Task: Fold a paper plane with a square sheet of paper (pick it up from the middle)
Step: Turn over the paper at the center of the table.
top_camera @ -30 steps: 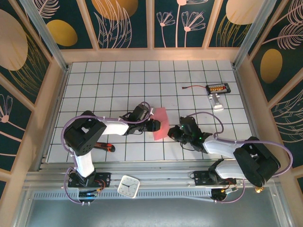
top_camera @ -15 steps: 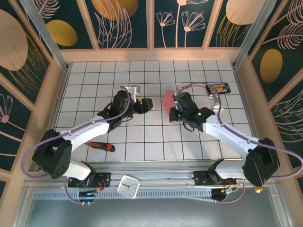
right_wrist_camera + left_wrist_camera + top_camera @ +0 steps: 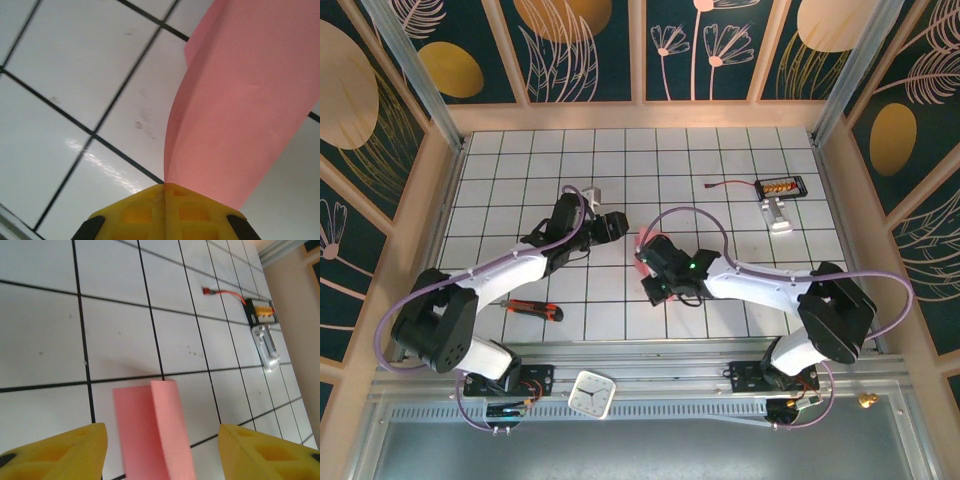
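The right arm's fingers (image 3: 165,200) pinch the folded square sheet of paper (image 3: 240,110) by one edge near the middle of the tiled surface (image 3: 520,160), slightly toward its near edge. The pink sheet curves away from the closed tips. The left arm's fingers (image 3: 616,224), close by on the left and facing the sheet, stand well apart, gripping nothing.

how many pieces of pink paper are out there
1: a folded pink sheet pinched in the shut right gripper, near the table's middle. Another could hide under the arms.
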### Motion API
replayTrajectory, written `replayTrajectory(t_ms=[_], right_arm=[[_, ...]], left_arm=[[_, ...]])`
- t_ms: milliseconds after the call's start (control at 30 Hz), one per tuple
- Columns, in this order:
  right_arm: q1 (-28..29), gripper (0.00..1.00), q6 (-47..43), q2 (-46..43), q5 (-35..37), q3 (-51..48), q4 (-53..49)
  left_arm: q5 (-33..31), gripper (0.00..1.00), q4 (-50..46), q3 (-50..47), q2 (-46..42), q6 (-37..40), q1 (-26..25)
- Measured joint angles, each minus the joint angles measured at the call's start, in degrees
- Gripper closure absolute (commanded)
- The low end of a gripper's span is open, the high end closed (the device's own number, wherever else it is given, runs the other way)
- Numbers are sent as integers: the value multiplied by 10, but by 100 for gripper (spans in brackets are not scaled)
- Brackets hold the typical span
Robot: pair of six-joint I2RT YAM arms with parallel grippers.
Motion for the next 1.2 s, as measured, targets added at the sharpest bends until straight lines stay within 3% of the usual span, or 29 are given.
replayTrajectory(t_ms=[500, 767, 1200], right_arm=[[0, 100, -13, 0, -44, -47, 81], [-1, 100, -14, 12, -44, -47, 97], [-18, 97, -26, 24, -52, -47, 100]], left_arm=[[137, 78, 24, 20, 92, -55, -1], [164, 79, 0, 85, 177, -31, -8], [131, 83, -88, 150, 255, 49, -12]])
